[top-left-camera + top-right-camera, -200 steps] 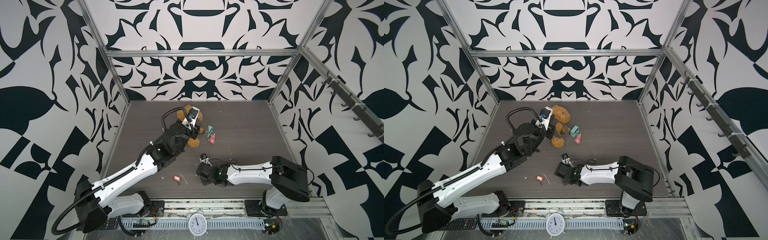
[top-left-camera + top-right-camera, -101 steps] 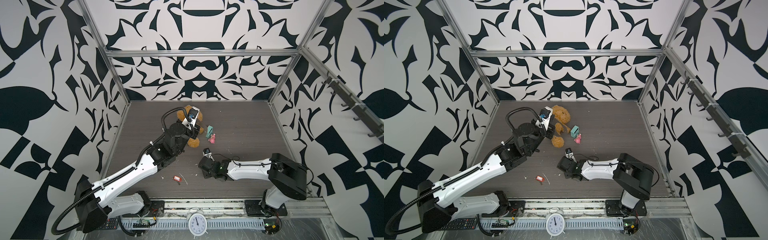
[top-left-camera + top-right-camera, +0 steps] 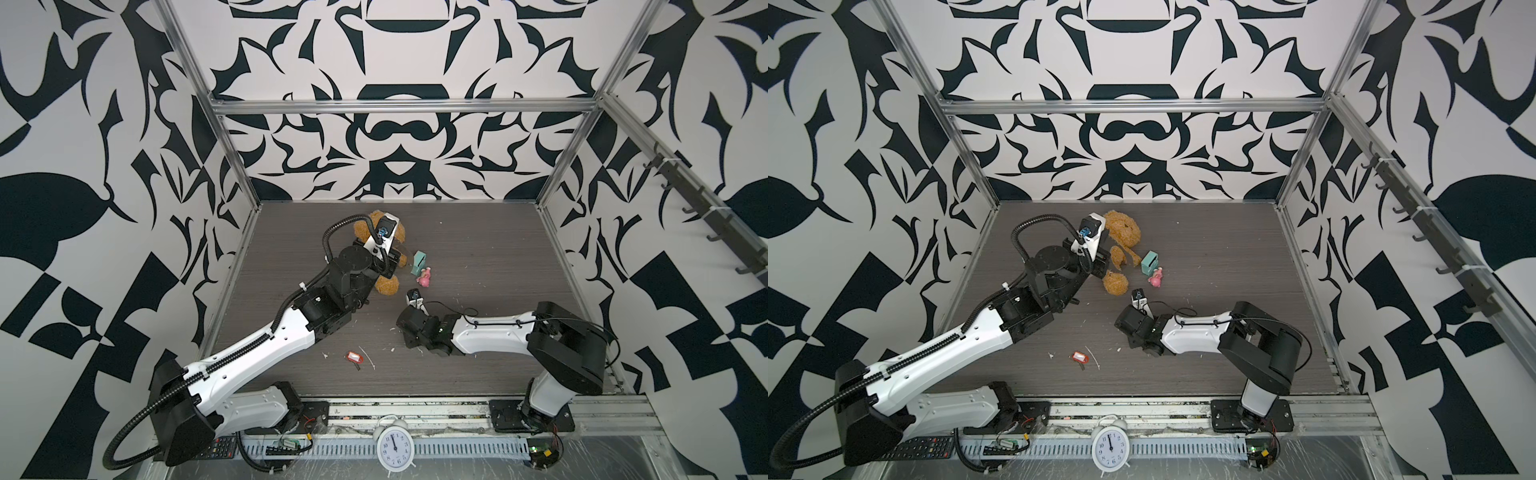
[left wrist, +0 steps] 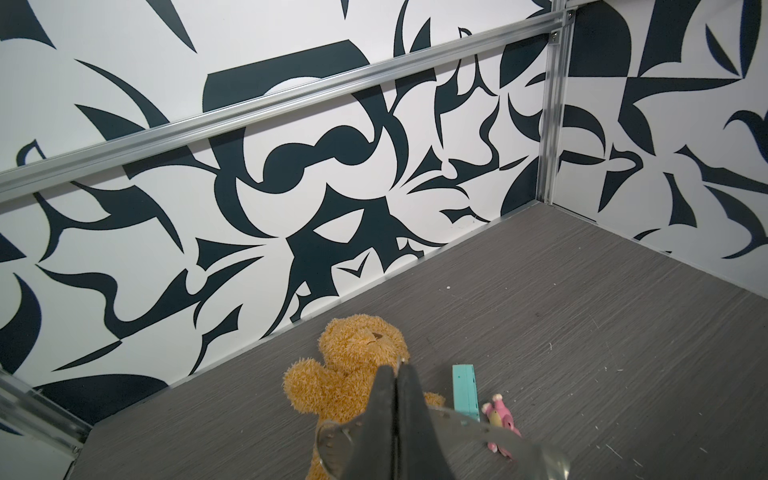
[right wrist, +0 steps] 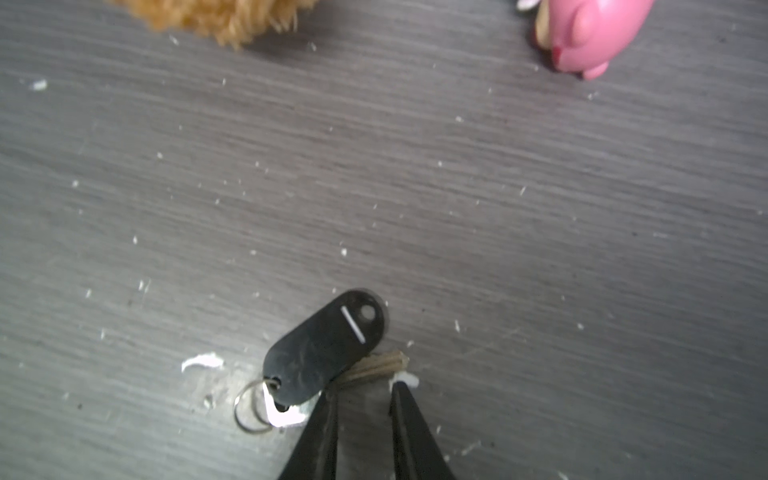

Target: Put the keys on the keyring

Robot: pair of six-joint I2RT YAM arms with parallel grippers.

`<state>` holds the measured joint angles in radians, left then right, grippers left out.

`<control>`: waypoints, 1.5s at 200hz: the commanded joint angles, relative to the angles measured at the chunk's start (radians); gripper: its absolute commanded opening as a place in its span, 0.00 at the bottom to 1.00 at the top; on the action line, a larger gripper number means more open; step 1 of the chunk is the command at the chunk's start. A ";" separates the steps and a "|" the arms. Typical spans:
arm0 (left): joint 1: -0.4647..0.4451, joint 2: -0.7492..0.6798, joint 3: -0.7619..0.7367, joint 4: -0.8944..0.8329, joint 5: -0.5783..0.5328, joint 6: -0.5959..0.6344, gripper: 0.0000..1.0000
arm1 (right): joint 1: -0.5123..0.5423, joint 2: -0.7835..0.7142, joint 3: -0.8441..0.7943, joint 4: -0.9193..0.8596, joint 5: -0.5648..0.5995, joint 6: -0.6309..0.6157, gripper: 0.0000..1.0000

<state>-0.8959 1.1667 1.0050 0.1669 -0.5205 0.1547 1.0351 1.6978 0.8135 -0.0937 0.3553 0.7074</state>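
Tabletop — left gripper pinches keyring; right gripper beside black fob.

- Left gripper: black fingers pressed flat together, clamped on the keyring where it meets its strap.
- Keyring: thin silver ring, blurred, showing on one side of the fingers.
- Strap: grey curved band, emerging on the other side.
- Teddy bear: orange-brown plush, lying beyond the fingertips.
- Teal box: just beside the bear.
- Pink figurine: just beside the box.
- Table: grey woodgrain, white flecks.
- Walls: black-and-white pattern, crossed by an aluminium rail.
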 commanded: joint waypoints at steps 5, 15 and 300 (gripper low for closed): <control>0.005 -0.023 -0.003 0.032 -0.015 -0.003 0.00 | -0.015 0.073 -0.001 -0.062 -0.040 -0.034 0.24; 0.005 -0.023 -0.002 0.034 -0.015 -0.002 0.00 | -0.015 0.076 0.017 -0.085 -0.028 -0.039 0.23; 0.007 -0.013 0.004 0.032 -0.036 0.001 0.00 | 0.151 0.200 0.308 -0.278 0.250 -0.223 0.31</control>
<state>-0.8948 1.1664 1.0050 0.1669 -0.5430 0.1551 1.1881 1.8996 1.0992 -0.3069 0.5560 0.4660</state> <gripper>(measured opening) 0.047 0.314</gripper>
